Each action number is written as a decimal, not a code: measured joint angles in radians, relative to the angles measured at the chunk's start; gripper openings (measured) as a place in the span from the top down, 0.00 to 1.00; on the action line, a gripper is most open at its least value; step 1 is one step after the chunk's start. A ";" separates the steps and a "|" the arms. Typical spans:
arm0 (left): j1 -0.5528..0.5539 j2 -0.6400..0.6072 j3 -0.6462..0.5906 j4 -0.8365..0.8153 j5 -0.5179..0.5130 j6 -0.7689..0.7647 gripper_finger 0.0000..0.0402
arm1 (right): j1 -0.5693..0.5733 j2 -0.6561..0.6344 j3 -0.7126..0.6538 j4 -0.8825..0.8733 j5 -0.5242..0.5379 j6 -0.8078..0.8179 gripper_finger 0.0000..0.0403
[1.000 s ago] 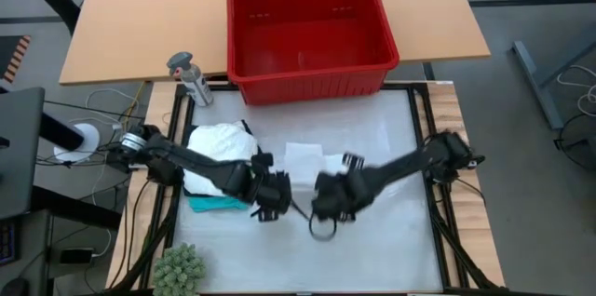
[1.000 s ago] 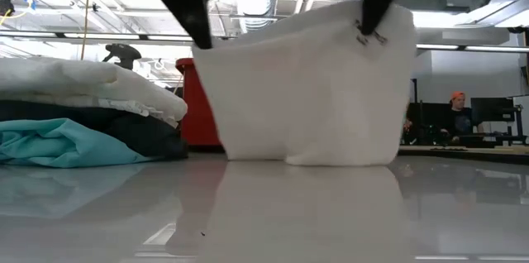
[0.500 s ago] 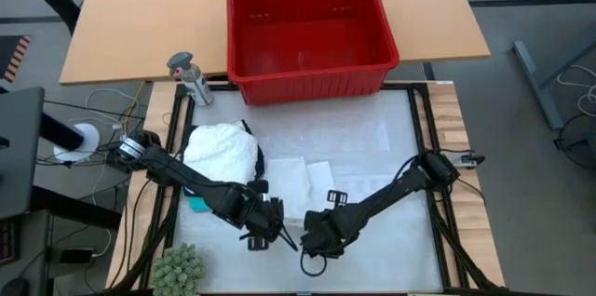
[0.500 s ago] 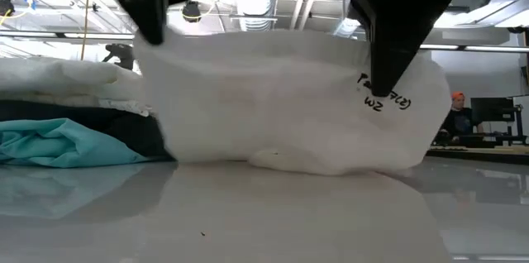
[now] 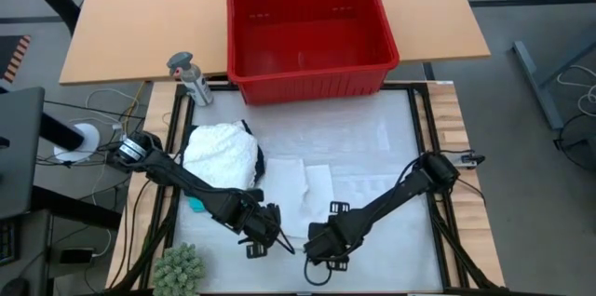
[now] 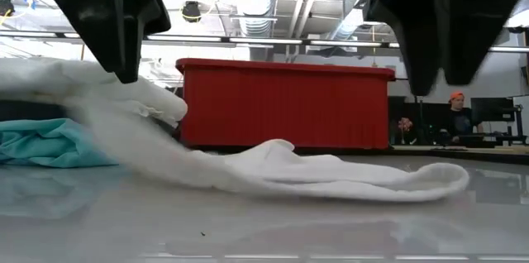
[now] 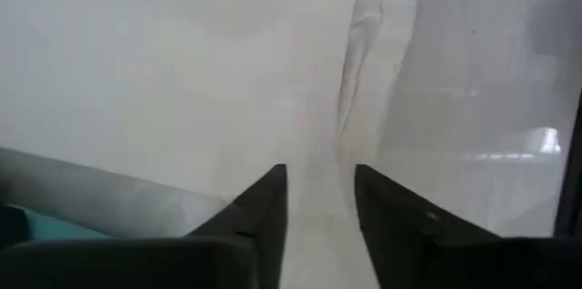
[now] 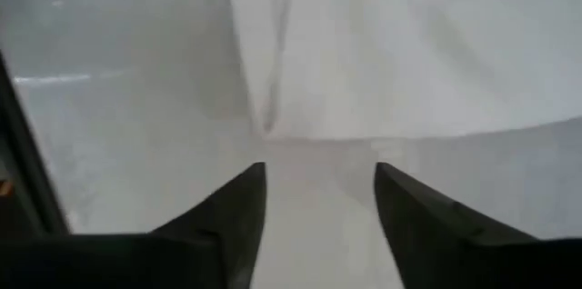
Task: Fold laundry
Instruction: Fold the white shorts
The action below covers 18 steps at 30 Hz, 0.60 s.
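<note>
A white garment [image 5: 303, 184] is settling folded over onto the white table, its left end still in the air, its long body [image 6: 331, 176] spread low across the low view. My left gripper [image 5: 264, 237] and right gripper [image 5: 321, 245] hang just above its near edge, both open, with nothing between the fingers. The left wrist view shows the open left gripper [image 7: 320, 184] over the cloth [image 7: 227, 71]. The right wrist view shows the open right gripper [image 8: 320, 180] over the cloth's edge [image 8: 409, 44]. At the left stands a pile with a white garment [image 5: 222, 152] on top and a teal one [image 6: 41, 143] beneath.
A red basket [image 5: 307, 77] stands at the table's far edge, seen behind the cloth in the low view [image 6: 285, 102]. A spray bottle [image 5: 191, 77] stands at the far left, and a green fuzzy plant [image 5: 179, 268] at the near left corner. A person [image 6: 456, 118] sits far behind.
Both grippers carried the white garment, hanging between them, toward the table's near edge and down. Then both opened and let go. The garment is still falling at its left end, folded over on itself.
</note>
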 joint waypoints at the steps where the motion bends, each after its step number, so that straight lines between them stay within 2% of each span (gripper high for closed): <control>1: -0.003 0.000 0.000 0.004 0.006 -0.007 0.70 | 0.002 -0.006 0.000 -0.002 0.022 -0.003 0.39; 6: -0.014 0.000 0.000 0.011 -0.004 -0.058 0.55 | -0.024 -0.046 0.000 -0.078 0.156 -0.018 0.36; 11: -0.023 0.000 0.000 0.018 -0.173 -0.132 0.49 | -0.110 -0.126 0.000 -0.142 0.310 -0.085 0.36; 14: -0.022 0.000 0.000 0.070 -0.241 -0.148 0.49 | -0.174 -0.207 -0.060 -0.040 0.331 -0.179 0.36; 18: -0.023 -0.009 0.000 0.191 -0.255 -0.093 0.51 | -0.265 -0.403 -0.296 0.165 0.242 -0.226 0.35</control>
